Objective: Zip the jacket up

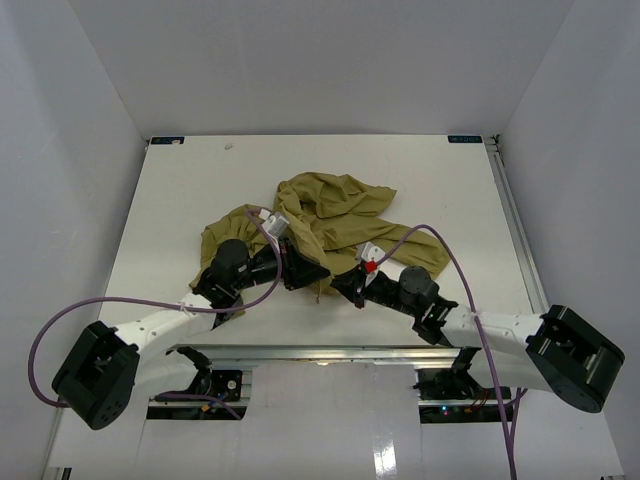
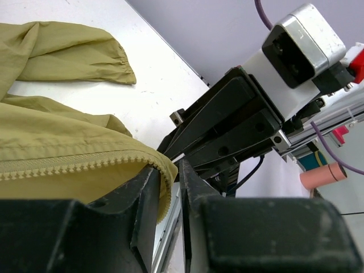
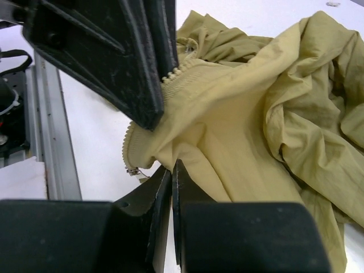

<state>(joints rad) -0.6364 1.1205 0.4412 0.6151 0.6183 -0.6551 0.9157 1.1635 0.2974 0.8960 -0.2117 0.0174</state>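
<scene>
The olive jacket (image 1: 325,210) lies crumpled in the middle of the white table (image 1: 180,200). Both grippers meet at its near hem. My left gripper (image 2: 169,170) stands slightly open; the toothed zip edge (image 2: 68,166) drapes over one finger (image 2: 142,196) and hangs in the gap. My right gripper (image 3: 172,165) is shut on a fold of jacket fabric (image 3: 239,131), just right of the small metal zip end (image 3: 133,170). The left gripper's black fingers (image 3: 131,68) sit over the zip edge directly above. From above, the left gripper (image 1: 316,273) and right gripper (image 1: 342,286) are almost touching.
An aluminium rail (image 3: 51,131) runs along the table's near edge, close under both grippers. A loose sleeve with a gathered cuff (image 2: 108,60) lies on the table beyond. Purple cables (image 1: 440,240) arc over the arms. Grey walls enclose the table on three sides.
</scene>
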